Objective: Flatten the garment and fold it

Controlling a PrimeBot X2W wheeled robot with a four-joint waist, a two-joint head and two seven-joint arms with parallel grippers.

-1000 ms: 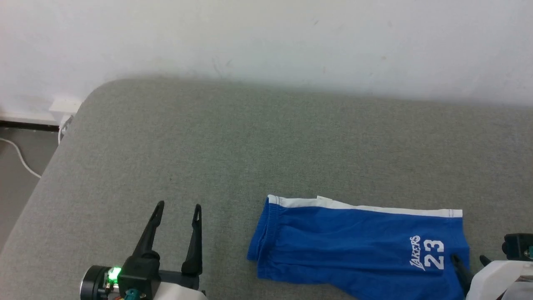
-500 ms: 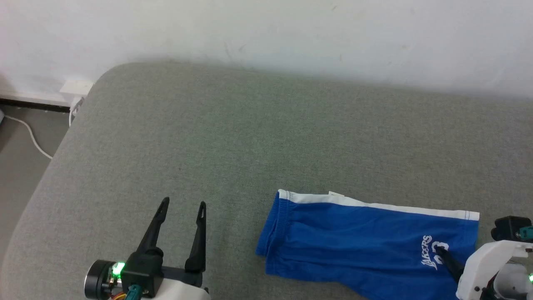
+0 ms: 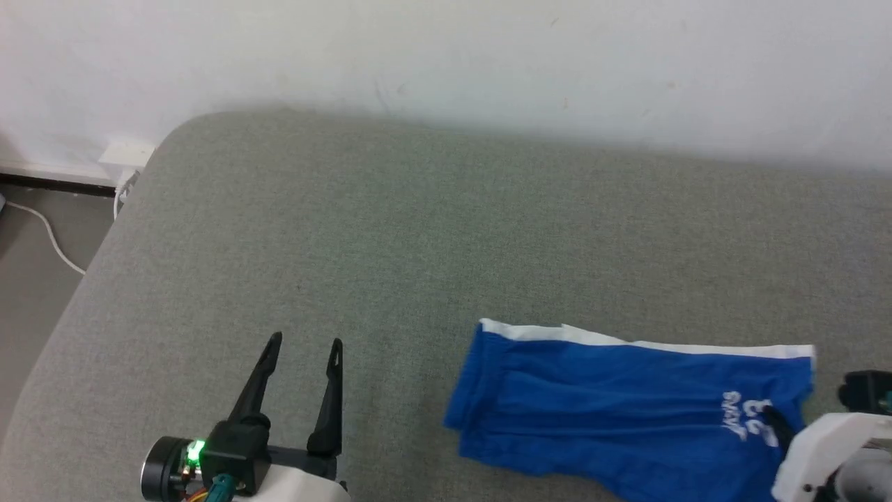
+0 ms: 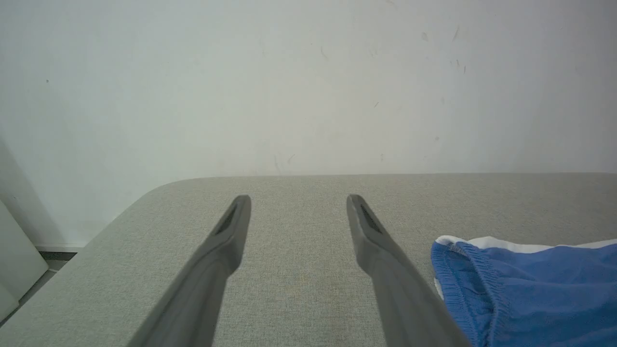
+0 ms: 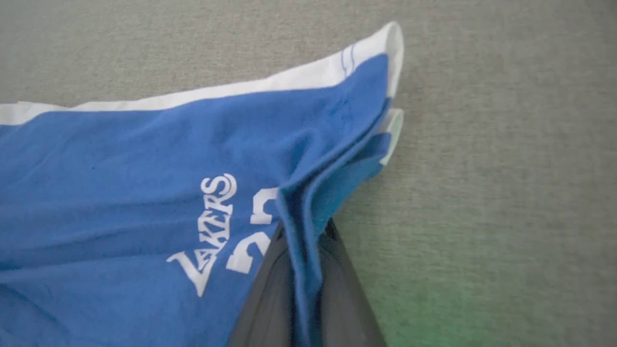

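The shorts lie doubled lengthwise on the right half of the grey bench, with the waistband toward the middle and the leg hem toward the robot's right. Compared with half a second ago, the whole garment sits slightly further right on the bench. Long creases now run along it from end to end, and the white print by the hem has buckled, partly tucked under a raised ridge of cloth. I take this as the hem end being lifted and drawn outward, either a stretch to flatten the cloth or the start of carrying the hem over toward the waistband. The fold itself is not yet made. The right tool is clenched on that ridge, a pleat of blue cloth pinched between its fingers just beside the print. The left tool hangs released, fingers well spread, over bare bench near the waistband, touching nothing.
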